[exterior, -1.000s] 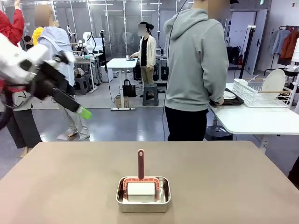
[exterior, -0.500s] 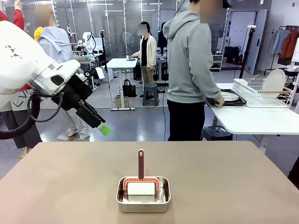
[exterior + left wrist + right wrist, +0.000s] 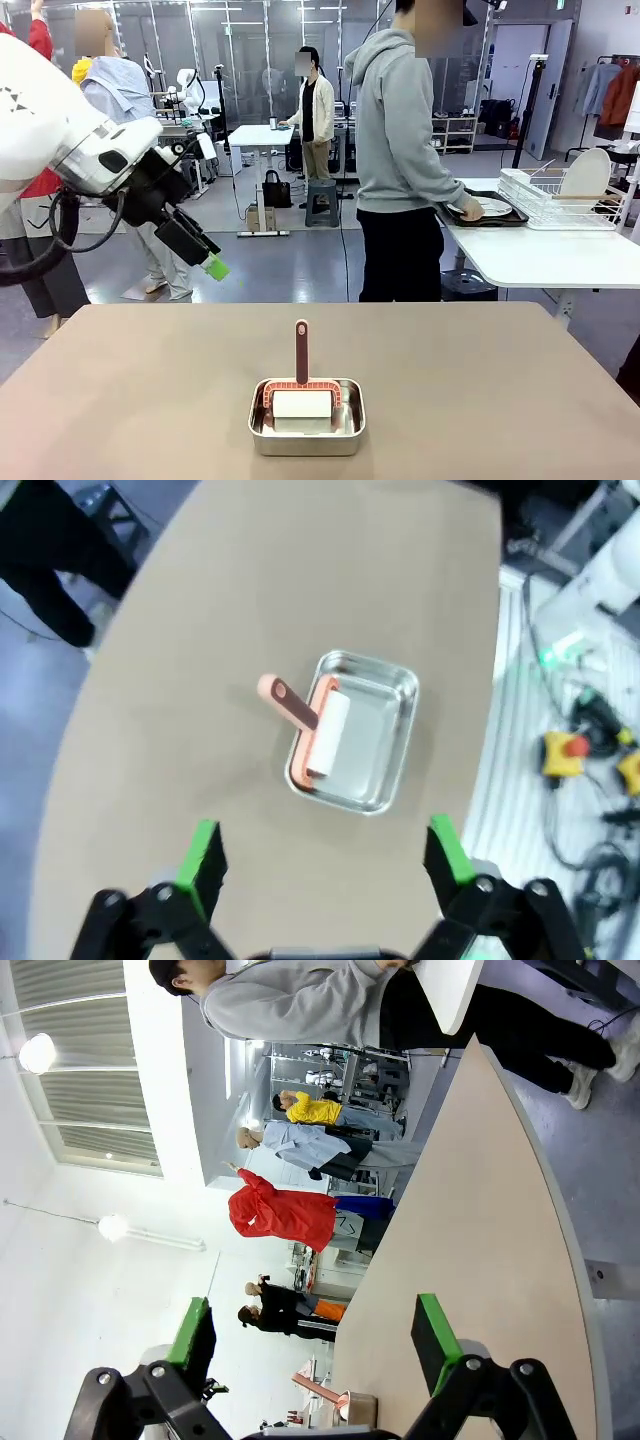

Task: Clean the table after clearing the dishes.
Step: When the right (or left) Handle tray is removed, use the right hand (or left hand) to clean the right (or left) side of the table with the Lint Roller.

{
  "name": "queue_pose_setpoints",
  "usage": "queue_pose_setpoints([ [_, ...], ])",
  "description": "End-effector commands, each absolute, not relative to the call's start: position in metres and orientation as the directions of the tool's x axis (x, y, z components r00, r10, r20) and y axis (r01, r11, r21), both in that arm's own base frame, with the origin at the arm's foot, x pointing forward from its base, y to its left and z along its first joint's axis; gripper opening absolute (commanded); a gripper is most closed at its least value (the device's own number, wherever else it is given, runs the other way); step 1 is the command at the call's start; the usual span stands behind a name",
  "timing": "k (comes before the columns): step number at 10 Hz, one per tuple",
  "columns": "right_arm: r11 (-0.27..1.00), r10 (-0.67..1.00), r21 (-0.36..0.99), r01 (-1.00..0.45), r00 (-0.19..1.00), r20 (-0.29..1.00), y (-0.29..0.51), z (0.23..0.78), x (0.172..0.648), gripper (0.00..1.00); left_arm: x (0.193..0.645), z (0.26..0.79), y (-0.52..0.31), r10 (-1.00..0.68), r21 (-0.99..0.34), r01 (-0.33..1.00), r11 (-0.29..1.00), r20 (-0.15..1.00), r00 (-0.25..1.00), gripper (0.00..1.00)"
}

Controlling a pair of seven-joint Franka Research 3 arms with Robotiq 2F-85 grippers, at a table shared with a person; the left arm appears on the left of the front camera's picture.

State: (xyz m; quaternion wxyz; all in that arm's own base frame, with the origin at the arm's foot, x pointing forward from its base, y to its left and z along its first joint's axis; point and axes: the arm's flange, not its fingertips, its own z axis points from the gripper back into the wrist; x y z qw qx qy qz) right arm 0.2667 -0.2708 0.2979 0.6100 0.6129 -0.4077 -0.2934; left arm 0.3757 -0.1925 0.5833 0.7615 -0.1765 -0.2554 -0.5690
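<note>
- You have the pan (image 3: 306, 420) on the table (image 3: 130, 400), near its front edge and about mid-width.
- In the pan lies the roller (image 3: 302, 403), with its handle sticking up past the pan's far rim.
- Left of and behind the pan, up off the table, hangs the left gripper (image 3: 213, 266).
- Behind the pan, beyond the table, stands a person (image 3: 400, 150).
- Right of and behind the pan is the side table (image 3: 540, 255). On it sits a tray (image 3: 508, 218) with a plate (image 3: 490, 207), and a rack (image 3: 560, 200) stands right of the tray.

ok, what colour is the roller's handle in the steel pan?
Salmon-pink handle with dark brown face; best in left wrist view.
</note>
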Motion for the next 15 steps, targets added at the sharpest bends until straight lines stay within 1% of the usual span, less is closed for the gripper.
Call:
queue_pose_setpoints([
  [1, 0.091, -0.851, 0.986, -0.139, 0.504, 0.149, -0.266, 0.301, 0.262, 1.0, 0.399, 0.615, -0.262, -0.905, 0.15, 0.979, 0.139, 0.42, 0.064, 1.0],
  [2, 0.091, -0.851, 0.986, -0.139, 0.504, 0.149, -0.266, 0.301, 0.262, 1.0, 0.41, 0.62, -0.291, -0.938, 0.152, 0.983, 0.102, 0.344, 0.044, 1.0],
  [3, 0.091, -0.851, 0.986, -0.139, 0.504, 0.149, -0.266, 0.301, 0.262, 1.0, 0.418, 0.62, -0.316, -0.953, 0.125, 0.988, 0.087, 0.3, 0.046, 1.0],
  [4, 0.091, -0.851, 0.986, -0.139, 0.504, 0.149, -0.266, 0.301, 0.262, 1.0, 0.429, 0.609, -0.337, -0.96, 0.097, 0.994, 0.054, 0.28, 0.024, 1.0],
  [5, 0.091, -0.851, 0.986, -0.139, 0.504, 0.149, -0.266, 0.301, 0.262, 1.0, 0.44, 0.598, -0.351, -0.972, 0.082, 0.995, 0.059, 0.232, 0.038, 1.0],
  [6, 0.091, -0.851, 0.986, -0.139, 0.504, 0.149, -0.266, 0.301, 0.262, 1.0, 0.45, 0.586, -0.36, -0.974, 0.039, 0.998, 0.046, 0.223, 0.037, 1.0],
  [8, 0.091, -0.851, 0.986, -0.139, 0.504, 0.149, -0.266, 0.301, 0.262, 1.0, 0.459, 0.564, -0.369, -0.987, 0.021, 0.998, 0.064, 0.149, 0.06, 1.0],
  [10, 0.091, -0.851, 0.986, -0.139, 0.504, 0.149, -0.266, 0.301, 0.262, 1.0, 0.468, 0.543, -0.371, -0.993, -0.003, 1.0, 0.03, 0.113, 0.03, 1.0],
  [13, 0.091, -0.851, 0.986, -0.139, 0.504, 0.149, -0.266, 0.301, 0.262, 1.0, 0.474, 0.501, -0.374, -0.998, -0.08, 0.997, 0.0, 0.07, 0.005, 1.0],
  [15, 0.091, -0.851, 0.986, -0.139, 0.504, 0.149, -0.266, 0.301, 0.262, 1.0, 0.477, 0.48, -0.372, -0.998, -0.085, 0.996, -0.022, 0.057, -0.017, 1.0],
])
